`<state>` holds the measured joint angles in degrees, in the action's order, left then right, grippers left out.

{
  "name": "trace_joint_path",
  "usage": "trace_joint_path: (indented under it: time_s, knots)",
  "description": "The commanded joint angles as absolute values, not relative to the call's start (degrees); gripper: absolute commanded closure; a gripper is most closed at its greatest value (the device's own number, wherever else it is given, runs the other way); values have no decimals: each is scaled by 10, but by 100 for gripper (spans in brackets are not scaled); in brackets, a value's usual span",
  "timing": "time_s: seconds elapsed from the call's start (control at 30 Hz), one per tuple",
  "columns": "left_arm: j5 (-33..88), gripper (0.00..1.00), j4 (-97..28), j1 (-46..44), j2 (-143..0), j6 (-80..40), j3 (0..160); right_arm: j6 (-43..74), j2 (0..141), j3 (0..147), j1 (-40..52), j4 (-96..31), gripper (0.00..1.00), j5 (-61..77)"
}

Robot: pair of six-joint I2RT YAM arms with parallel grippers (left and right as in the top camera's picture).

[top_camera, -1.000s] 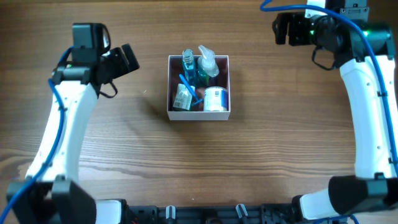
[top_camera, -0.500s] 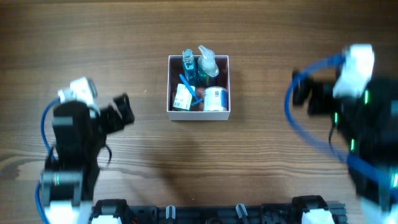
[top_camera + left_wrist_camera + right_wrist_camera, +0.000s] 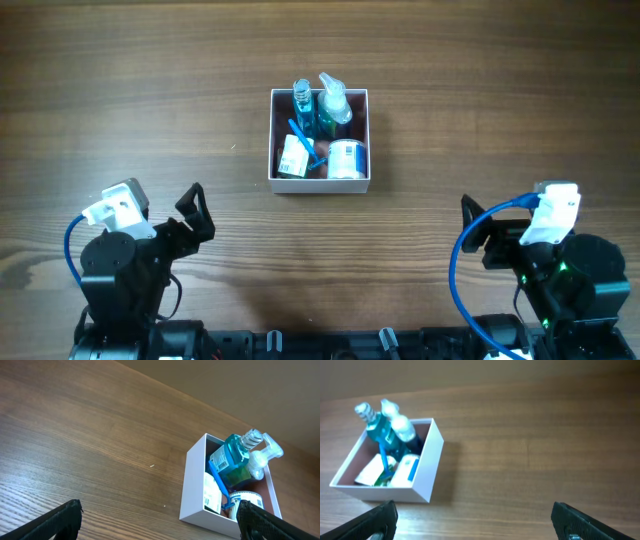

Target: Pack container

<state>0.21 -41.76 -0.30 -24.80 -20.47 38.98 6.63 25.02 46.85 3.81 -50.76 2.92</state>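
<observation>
A brown wood-grain counter (image 3: pixel 480 90) filled the overhead view. Both black robot arms sat at its near edge, the left arm (image 3: pixel 120 265) and the right arm (image 3: pixel 560 265), well apart from each other and from everything else.

The square shallow container (image 3: pixel 320 185), white outside and dusty pink inside, stood on the counter towards the far side, between the two arms and touched by neither. It was open-topped and packed.

A spray bottle of teal liquid with a white trigger head (image 3: pixel 333 100) lay along the container's far side. Just beside it on the left was a slimmer clear bottle of blue liquid (image 3: pixel 303 105). A round white jar with a blue label (image 3: pixel 347 160) took the near right corner. A white packet with green print (image 3: pixel 293 155) sat in the near left corner. A thin blue stick (image 3: pixel 300 135) slanted across the middle.

The left pincer (image 3: pixel 159 508) stood wide apart, holding nothing. The right pincer (image 3: pixel 475 508) was likewise spread wide and empty.
</observation>
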Motion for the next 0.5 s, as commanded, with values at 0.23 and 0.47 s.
trace_joint_path:
  time_s: [0.23, 0.47]
  knots:
    - [-5, 0, -416, -1, -245, -213, 385, 77, 242, 463, 37, -537, 0, 22]
    - [-5, 0, -416, -1, -245, -213, 385, 71, 229, 459, 37, -529, 0, 15]
